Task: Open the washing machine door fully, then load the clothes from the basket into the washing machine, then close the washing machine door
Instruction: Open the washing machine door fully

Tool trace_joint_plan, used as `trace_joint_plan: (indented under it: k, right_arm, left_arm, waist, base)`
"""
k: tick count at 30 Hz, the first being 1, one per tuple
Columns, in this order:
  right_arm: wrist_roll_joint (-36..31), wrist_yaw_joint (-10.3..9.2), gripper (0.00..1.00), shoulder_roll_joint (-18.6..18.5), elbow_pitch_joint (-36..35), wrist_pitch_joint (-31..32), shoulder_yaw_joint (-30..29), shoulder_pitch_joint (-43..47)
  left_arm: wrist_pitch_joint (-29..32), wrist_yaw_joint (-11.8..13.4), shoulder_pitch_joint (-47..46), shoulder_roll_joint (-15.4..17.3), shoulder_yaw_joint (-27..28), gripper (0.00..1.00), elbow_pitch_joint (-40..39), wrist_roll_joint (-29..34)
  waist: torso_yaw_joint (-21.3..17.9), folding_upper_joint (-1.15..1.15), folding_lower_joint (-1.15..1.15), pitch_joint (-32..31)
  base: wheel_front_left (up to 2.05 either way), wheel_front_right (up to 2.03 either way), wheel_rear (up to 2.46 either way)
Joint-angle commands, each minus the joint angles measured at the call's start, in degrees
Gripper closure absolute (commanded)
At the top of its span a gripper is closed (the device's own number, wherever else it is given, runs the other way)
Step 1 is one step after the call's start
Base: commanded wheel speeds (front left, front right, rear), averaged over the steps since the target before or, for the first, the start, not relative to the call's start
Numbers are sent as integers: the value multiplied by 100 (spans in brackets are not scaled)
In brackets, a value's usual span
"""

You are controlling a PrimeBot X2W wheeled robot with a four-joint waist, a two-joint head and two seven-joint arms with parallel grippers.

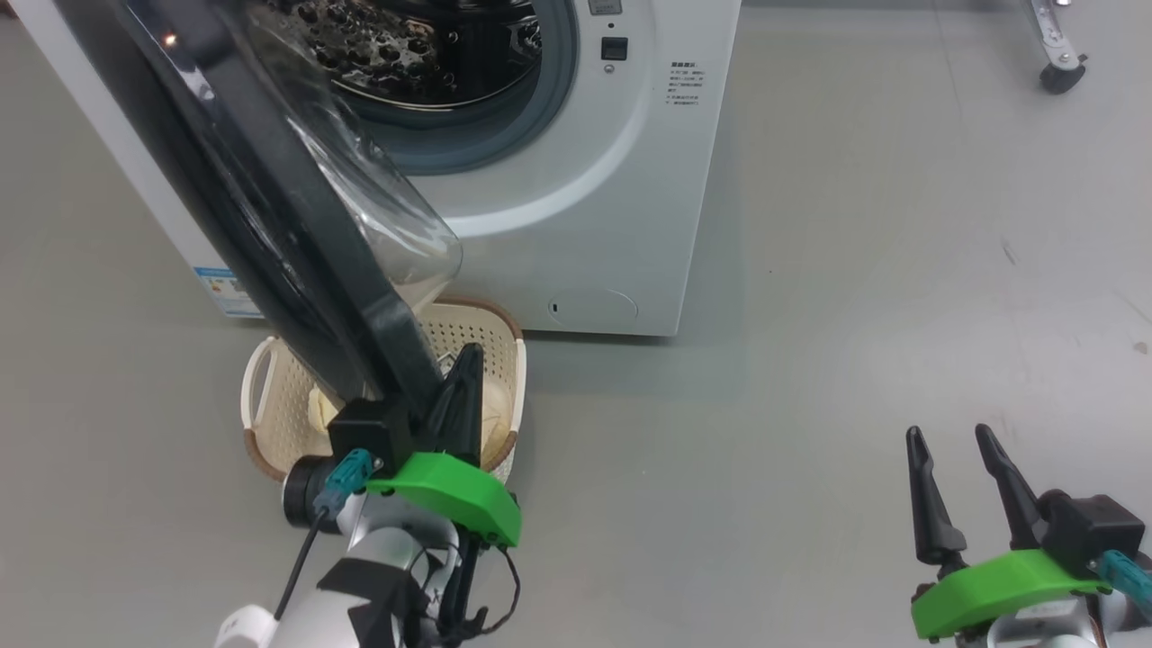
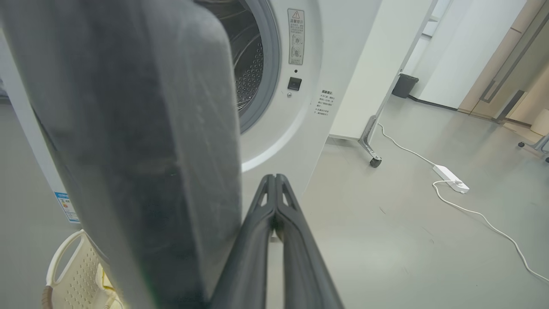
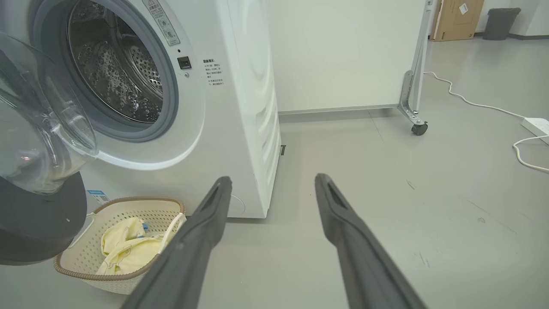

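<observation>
Left pincer [image 2: 275, 178] shut, empty, beside door [image 1: 297, 207] | right pincer [image 1: 949, 432] spread wide, empty | door part-open on washing machine [image 1: 585, 225] | clothes [image 3: 124, 244] in basket [image 3: 128, 277], unloaded | closing pending

my left fingers [image 1: 459, 400] are long, dark and matte, tapering to narrow tips; seen from the wrist, each has a slim slot cut through near its tip. they grow out of a bright green plastic bracket [image 1: 450, 493] with a rounded edge. beside it sits a boxy black housing [image 1: 369, 430]. a teal plug [image 1: 345, 481] feeds a black cable [image 1: 301, 562] alongside my silver-white forearm [image 1: 396, 544], which carries black patches. thin black wires [image 1: 516, 585] loop under the bracket. my right fingers [image 1: 929, 513] match, with the same dark spikes, a second green bracket [image 1: 999, 585], a second black housing [image 1: 1089, 526] and a second teal plug [image 1: 1125, 571].
</observation>
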Motion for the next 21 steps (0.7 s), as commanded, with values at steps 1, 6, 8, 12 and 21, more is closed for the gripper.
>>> trace_joint_plan:
  k: [1, 6, 8, 12, 21]
  right_arm:
    - [-17, -1, 0, -50, -176, -31, 109, -271]
    - [-25, -1, 0, -50, -178, -20, 81, -254]
    - [-31, -1, 0, -50, -186, -11, 69, -236]
    - [-40, -1, 0, -50, -185, -3, 49, -212]
    - [-58, -1, 0, -50, -194, 27, 70, -165]
  left_arm:
    - [-57, 86, -111, 230, 329, 100, -144, -30]
    - [-63, 164, 71, 310, 400, 100, -340, -65]
    - [-64, 205, 149, 348, 415, 100, -427, -62]
    - [-65, 310, 298, 473, 442, 100, -605, -28]
    - [-48, 563, 655, 737, 610, 100, -937, -71]
  waist:
    - [21, 0, 0, -7]
    - [129, 0, 0, -22]
    - [184, 0, 0, -32]
    - [294, 0, 0, -52]
    - [547, 0, 0, -115]
  base:
    - [0, 0, 0]
    - [0, 0, 0]
    - [0, 0, 0]
    - [0, 0, 0]
    - [0, 0, 0]
